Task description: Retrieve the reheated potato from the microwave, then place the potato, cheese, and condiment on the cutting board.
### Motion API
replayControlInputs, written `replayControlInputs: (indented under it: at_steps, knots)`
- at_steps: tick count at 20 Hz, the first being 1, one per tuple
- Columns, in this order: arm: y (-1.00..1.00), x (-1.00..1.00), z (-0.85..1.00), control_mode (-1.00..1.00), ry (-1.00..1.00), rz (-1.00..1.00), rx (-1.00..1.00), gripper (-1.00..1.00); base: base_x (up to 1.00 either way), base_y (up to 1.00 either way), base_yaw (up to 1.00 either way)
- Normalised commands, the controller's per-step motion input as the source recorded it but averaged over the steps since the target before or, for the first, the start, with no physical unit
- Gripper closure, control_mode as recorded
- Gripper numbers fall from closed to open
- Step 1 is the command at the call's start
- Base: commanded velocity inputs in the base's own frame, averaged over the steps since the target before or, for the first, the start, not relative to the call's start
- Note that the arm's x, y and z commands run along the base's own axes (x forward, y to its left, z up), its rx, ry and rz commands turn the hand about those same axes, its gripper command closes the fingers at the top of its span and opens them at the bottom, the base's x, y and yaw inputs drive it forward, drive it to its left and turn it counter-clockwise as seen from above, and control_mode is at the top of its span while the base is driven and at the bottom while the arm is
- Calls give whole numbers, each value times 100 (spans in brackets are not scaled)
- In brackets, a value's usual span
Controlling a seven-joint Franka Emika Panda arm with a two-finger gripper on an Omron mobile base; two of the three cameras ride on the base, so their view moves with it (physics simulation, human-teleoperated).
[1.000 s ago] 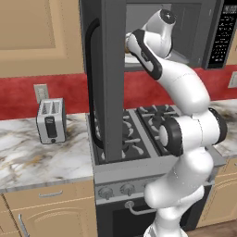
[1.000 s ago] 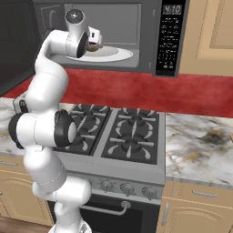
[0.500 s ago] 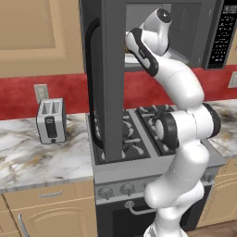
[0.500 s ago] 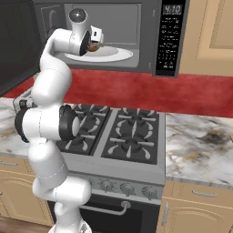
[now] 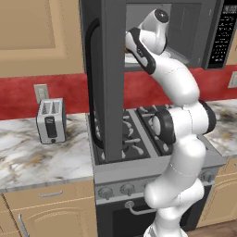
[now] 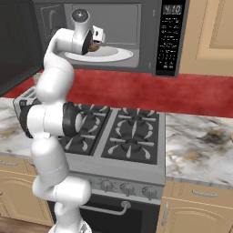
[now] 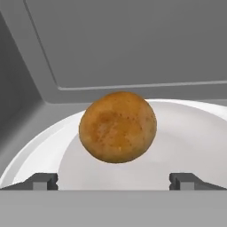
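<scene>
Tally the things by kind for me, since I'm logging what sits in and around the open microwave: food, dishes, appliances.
Food: 1, the potato
Dishes: 1, the white plate under it
Appliances: 3, the microwave, the stove, the toaster
Total: 5

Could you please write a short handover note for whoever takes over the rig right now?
Gripper: open, empty, reaching into the microwave, whose door stands open.
Potato: on the white plate inside the microwave, straight ahead of the fingertips, which have not reached it.
Done: door open, arm lined up with the potato.
Left: grasp the potato, carry it out, then put potato, cheese and condiment on the cutting board.
</scene>
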Motion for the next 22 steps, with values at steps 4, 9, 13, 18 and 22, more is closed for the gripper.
replayControlInputs:
  at_steps: [4, 9, 13, 18, 22]
  knots:
    - [0, 21, -16, -100, 0, 0, 0, -100, 0, 0, 0]
    - [0, 25, -20, -100, 0, 0, 0, -100, 0, 0, 0]
    - [0, 29, -14, -100, 0, 0, 0, -100, 0, 0, 0]
    - [0, 34, -7, -100, 0, 0, 0, -100, 0, 0, 0]
    - [0, 39, -2, -100, 0, 0, 0, -100, 0, 0, 0]
